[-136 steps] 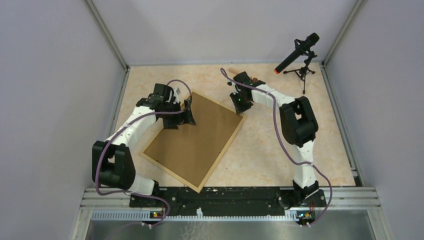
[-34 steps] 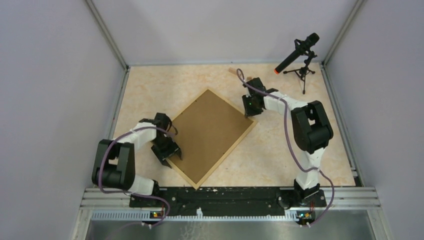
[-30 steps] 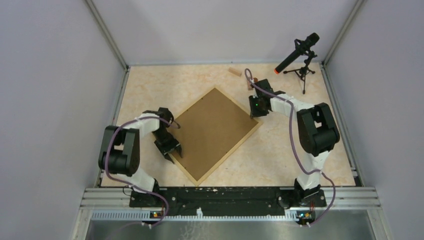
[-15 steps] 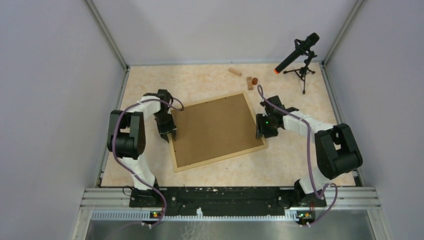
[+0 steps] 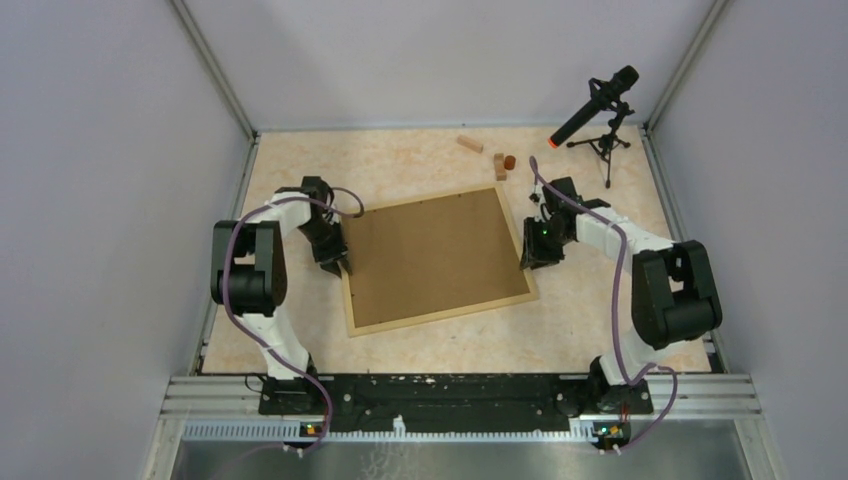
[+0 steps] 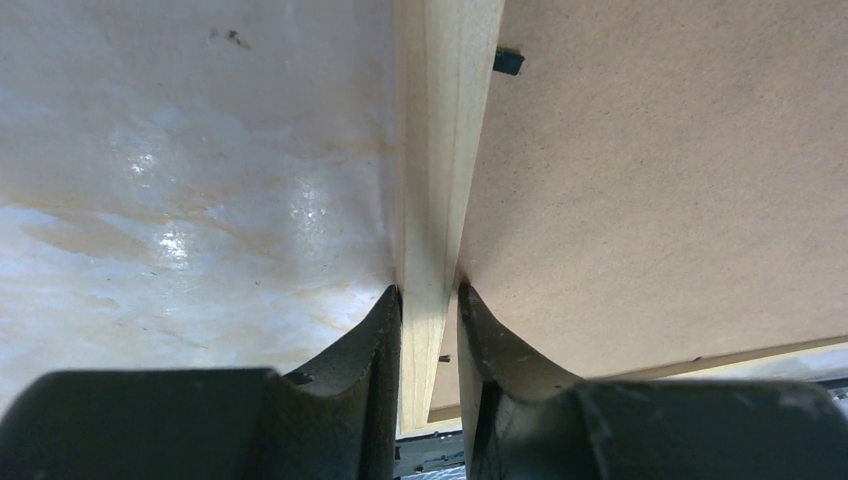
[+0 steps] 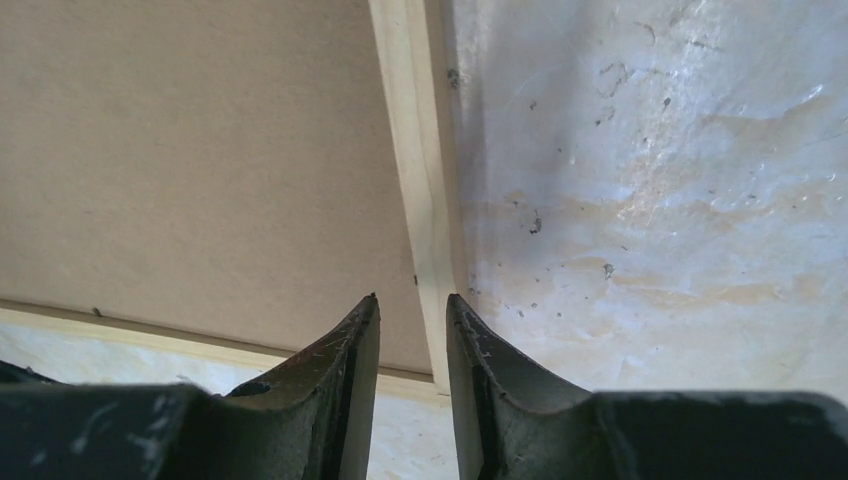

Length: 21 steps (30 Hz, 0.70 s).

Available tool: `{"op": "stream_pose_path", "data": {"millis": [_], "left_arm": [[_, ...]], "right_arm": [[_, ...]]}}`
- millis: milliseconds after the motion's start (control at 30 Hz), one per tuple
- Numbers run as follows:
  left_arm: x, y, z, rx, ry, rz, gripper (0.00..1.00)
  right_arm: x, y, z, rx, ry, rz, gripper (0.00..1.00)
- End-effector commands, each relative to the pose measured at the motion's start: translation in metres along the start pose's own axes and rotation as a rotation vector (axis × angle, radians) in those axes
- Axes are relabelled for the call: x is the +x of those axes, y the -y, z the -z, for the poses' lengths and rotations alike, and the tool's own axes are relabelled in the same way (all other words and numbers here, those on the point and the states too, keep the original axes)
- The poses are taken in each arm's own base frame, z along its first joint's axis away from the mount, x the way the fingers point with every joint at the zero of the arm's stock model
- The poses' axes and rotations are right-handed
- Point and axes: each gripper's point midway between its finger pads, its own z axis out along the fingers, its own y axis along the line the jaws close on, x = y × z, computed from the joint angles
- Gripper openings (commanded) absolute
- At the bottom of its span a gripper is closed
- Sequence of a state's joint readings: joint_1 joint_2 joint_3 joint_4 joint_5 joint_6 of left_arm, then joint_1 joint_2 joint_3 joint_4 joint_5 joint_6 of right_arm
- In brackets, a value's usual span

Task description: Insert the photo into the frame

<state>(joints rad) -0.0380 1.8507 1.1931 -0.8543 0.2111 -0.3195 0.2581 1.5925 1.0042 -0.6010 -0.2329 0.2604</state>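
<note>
The frame (image 5: 435,258) lies flat, back up, in the middle of the pale marbled tabletop (image 5: 400,165), its brown backing board (image 5: 440,250) facing the camera and its long sides running nearly left to right with a slight tilt. The left hand (image 5: 340,262) sits at the frame's left short rail, about midway along it. In the left wrist view its two dark fingers (image 6: 370,360) straddle that pale rail (image 6: 432,200) and press against it from both sides, one over the tabletop and one over the board, so this hand is grasping the frame. The right hand (image 5: 529,257) is at the opposite short rail, on the right of the picture. In the right wrist view its fingers (image 7: 345,370) stand one on each side of the rail, the outer one at the rail's edge, with a thin strip of board showing between the inner finger and the wood. It is not clamped yet. Two small wooden blocks (image 5: 470,143) and a small reddish-brown cylinder (image 5: 509,161) lie apart from the frame toward the upper right, and a telescope (image 5: 597,104) on a tripod stands in the upper right corner.
</note>
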Motion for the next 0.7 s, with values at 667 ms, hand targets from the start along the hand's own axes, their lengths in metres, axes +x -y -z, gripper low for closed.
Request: {"op": "stream_pose_path", "data": {"millis": [667], "left_arm": [[-0.038,-0.002,-0.036,0.014,0.127,-0.021,0.15]], "right_arm": [[0.007,0.019,-0.026,0.083,-0.055,0.027,0.27]]}}
